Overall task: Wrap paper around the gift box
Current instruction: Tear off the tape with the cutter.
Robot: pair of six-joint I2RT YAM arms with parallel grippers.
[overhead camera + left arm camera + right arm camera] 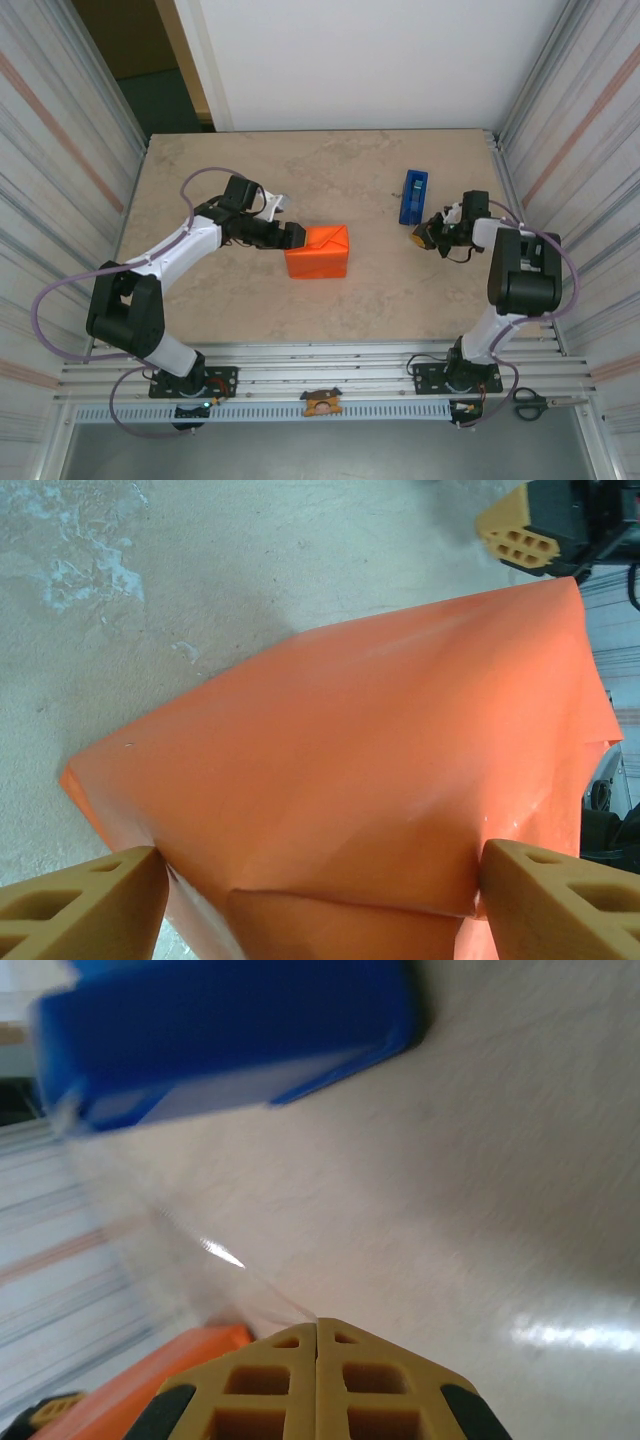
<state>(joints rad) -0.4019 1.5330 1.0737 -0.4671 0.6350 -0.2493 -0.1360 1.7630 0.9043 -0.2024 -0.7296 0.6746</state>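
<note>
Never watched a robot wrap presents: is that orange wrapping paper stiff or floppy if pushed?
Probably floppy: the orange paper bulges and creases loosely instead of lying flat. Its folds would likely spring open unpressed, since the left gripper presses it from both sides. The glossy sheen suggests it may slip.

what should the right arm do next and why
Probably pull the clear tape strip free of the blue plastic tape dispenser: the shut right gripper seems to pinch its end, it runs back to the dispenser, and the left gripper clamps the folded orange paper.
</note>
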